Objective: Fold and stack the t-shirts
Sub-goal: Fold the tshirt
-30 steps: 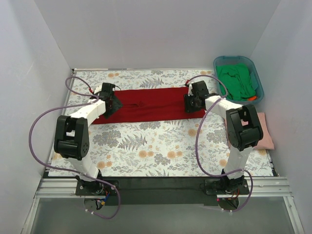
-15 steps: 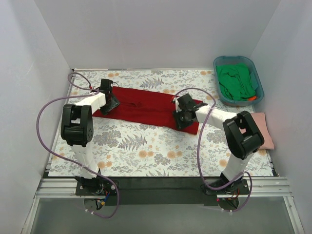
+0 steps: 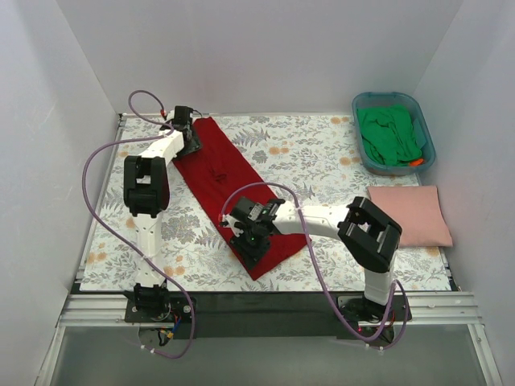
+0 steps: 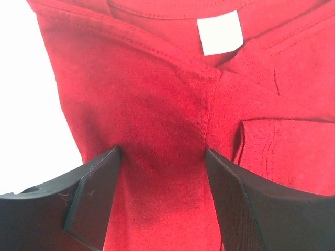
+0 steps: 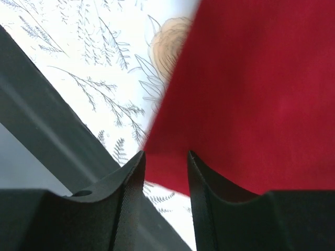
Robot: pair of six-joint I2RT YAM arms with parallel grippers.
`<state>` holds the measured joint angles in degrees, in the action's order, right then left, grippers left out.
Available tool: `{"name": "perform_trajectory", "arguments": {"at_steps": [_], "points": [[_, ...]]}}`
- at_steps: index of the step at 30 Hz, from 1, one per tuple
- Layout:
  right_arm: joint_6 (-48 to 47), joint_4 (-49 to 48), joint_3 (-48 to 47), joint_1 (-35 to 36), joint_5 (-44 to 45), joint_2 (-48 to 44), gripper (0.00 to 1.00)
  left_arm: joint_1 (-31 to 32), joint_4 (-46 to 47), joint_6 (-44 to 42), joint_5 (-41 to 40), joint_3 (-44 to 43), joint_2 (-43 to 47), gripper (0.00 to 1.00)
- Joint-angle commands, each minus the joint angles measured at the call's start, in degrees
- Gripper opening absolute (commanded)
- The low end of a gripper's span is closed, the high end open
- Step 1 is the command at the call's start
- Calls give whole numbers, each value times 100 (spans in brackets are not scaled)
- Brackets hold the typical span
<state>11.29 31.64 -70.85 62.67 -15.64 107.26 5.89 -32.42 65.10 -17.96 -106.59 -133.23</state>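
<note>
You have the red shirt (image 3: pixel 219 175) stretched in a long slant across the table (image 3: pixel 322 161), well apart from the tub (image 3: pixel 386 98). Its collar end lies across the table from the tub, and its hem end sits much nearer the arm bases than the tub does. The left tool (image 4: pixel 163 154) is part open over a bunched ridge of cloth just below the white label (image 4: pixel 220 34). The right tool (image 5: pixel 166 156) rests part open on the cloth near the hem, close to the dark front strip (image 5: pixel 52 125) of the table. The green shirt (image 3: pixel 390 133) is heaped inside the tub, and the pink shirt (image 3: pixel 406 215) lies folded flat just on the near side of the tub.

Watch the right tool first — those fingers are not closed on the cloth, so a firm pull toward the collar could slip it free. The hem would then be left in a crumple, or slide off over the front strip.

The left tool has another risk. It sits part open on the cloth, and what looks like a tucked sleeve (image 4: pixel 285 151) lies right beside it, so lifting there may drag that tuck open.

The shirt also lies askew. If you bring hem to collar along this slant, the edges will probably not line up, and the fold will be too lopsided to stack neatly on the pink shirt beside the tub.
</note>
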Motion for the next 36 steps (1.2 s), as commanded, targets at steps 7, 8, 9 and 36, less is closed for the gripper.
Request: {"name": "perform_trajectory", "arguments": {"at_steps": [7, 8, 9, 36], "points": [[-188, 642, -132, -238, 1238, -996, 52, 123, 430, -200, 469, -293, 120, 73], [-180, 642, -61, -360, 1291, -1075, 52, 149, 491, -200, 425, -258, 365, 73], [-180, 642, 18, -431, 1318, -1146, 52, 184, 500, -200, 355, -240, 490, 74], [-162, -158, 1082, -520, 562, -681, 45, 1283, 474, 416, 231, 516, 79, 50]]}}
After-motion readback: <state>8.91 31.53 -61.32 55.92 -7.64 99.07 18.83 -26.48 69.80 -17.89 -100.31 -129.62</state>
